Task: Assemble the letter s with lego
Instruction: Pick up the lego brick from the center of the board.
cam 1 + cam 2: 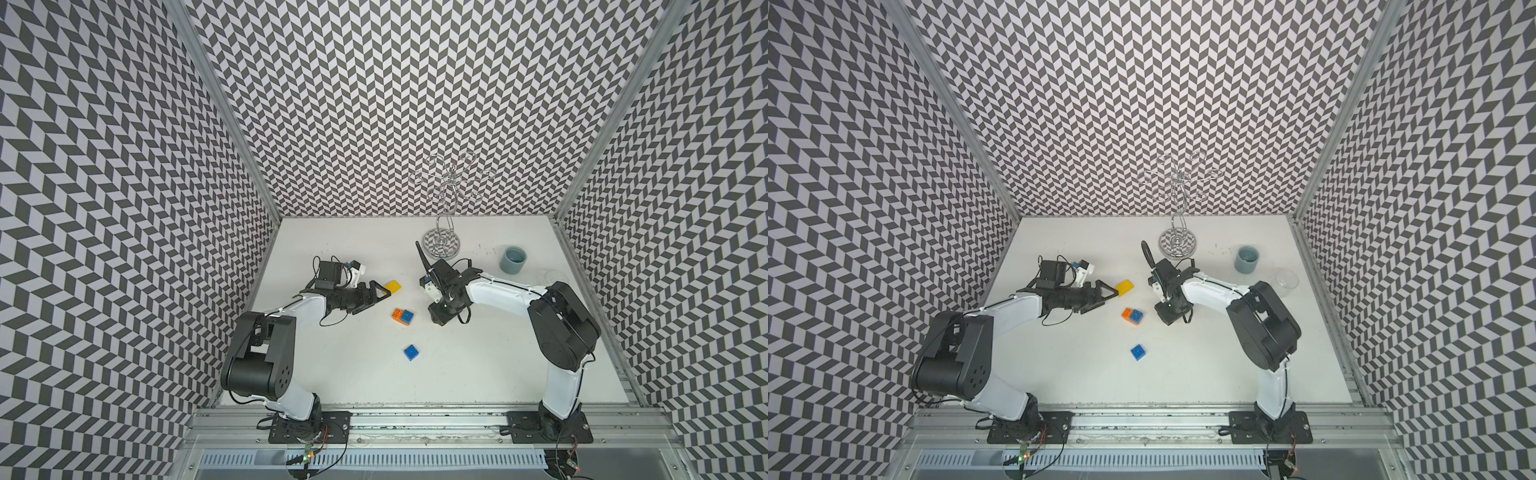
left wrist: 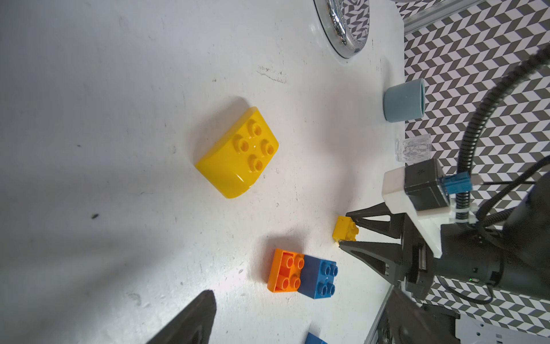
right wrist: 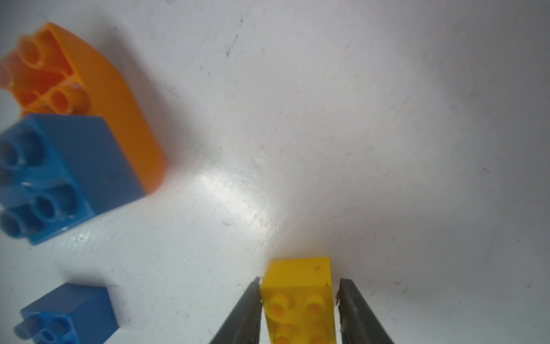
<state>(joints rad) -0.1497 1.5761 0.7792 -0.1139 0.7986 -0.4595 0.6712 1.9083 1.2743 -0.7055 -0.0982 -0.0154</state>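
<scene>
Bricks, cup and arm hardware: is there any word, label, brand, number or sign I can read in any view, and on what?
No text can be read in any view.
Big yellow brick, studs: no legible lettering.
Small yellow brick, studs: blurred, unreadable.
Black camera housing: a tiny mark, too small to read.
Grey cup: no label in view.

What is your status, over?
Right tool astride small yellow brick, grip unconfirmed. Left tool open near large yellow brick. Orange brick and blue brick joined; spare blue brick loose. Nothing blocking.
</scene>
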